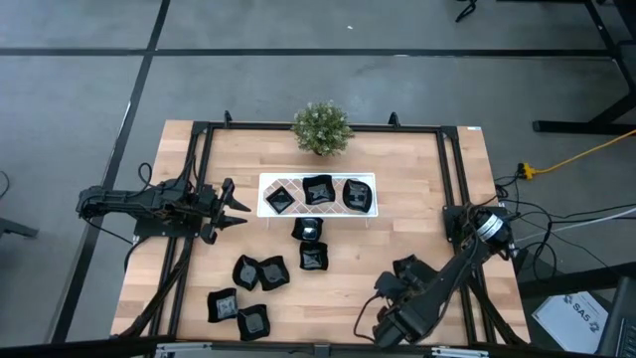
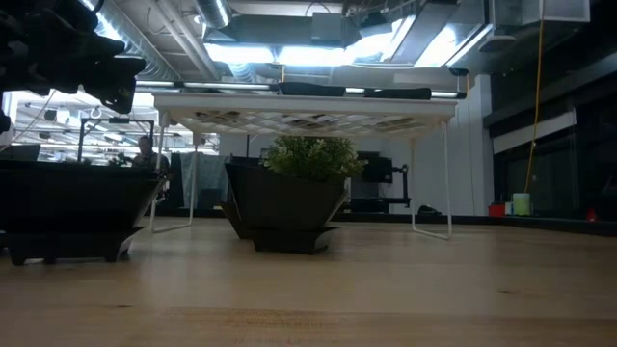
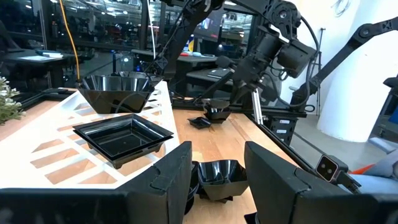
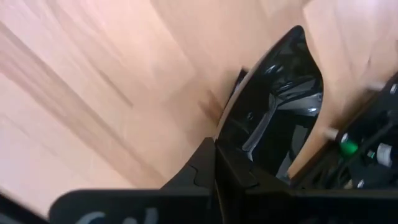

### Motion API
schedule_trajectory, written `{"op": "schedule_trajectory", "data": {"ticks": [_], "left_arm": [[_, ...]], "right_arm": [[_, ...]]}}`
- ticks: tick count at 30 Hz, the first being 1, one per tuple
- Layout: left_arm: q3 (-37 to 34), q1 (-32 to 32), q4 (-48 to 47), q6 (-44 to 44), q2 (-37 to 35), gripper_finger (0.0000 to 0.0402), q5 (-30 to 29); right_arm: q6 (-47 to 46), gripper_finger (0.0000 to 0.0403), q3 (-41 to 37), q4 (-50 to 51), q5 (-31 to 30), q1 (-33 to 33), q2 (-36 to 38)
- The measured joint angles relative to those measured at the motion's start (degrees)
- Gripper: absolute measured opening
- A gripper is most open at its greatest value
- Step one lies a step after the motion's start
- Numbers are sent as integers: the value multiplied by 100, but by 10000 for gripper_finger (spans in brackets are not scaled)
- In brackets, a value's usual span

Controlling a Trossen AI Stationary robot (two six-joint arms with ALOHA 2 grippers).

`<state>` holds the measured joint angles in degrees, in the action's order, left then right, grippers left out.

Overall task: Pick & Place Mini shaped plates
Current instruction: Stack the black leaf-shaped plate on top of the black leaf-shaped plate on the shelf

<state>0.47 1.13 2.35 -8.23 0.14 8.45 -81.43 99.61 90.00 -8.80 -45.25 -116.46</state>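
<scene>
Near the table's (image 1: 397, 214) front right corner, the right gripper (image 1: 405, 273) is seen clenched on the rim of a mini shaped plate (image 4: 280, 118) — in the right wrist view the glossy black dish is pinched between the closed fingers and tilted above the wood. Toward the left edge, the left gripper (image 1: 237, 206) is held with its fingers spread and nothing between them, pointed at the white tray (image 1: 316, 178) that is raised on thin legs near the far edge, just in front of the potted plant (image 1: 321, 127). Three plates (image 1: 317, 191) are laid side by side on that tray. Two more plates (image 1: 311, 243) are set on the wood just in front of the tray, one behind the other. Four further plates (image 1: 256, 288) are gathered toward the front left corner — two touching, and two nearer the front edge.
</scene>
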Motion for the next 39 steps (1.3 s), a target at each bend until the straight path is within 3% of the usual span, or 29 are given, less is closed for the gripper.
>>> {"op": "schedule_trajectory", "data": {"ticks": [12, 21, 33, 39], "left_arm": [[1, 2, 0, 0, -1, 143, 0], [1, 0, -1, 0, -2, 143, 0], [2, 2, 0, 0, -2, 143, 0], [0, 2, -2, 0, 0, 143, 0]], "right_arm": [[938, 3, 616, 7, -991, 482, 0], [2279, 3, 1387, 5, -1981, 1000, 0], [3987, 3, 2618, 4, -2531, 1656, 29], [4664, 3, 3032, 8, -2468, 2124, 34]]}}
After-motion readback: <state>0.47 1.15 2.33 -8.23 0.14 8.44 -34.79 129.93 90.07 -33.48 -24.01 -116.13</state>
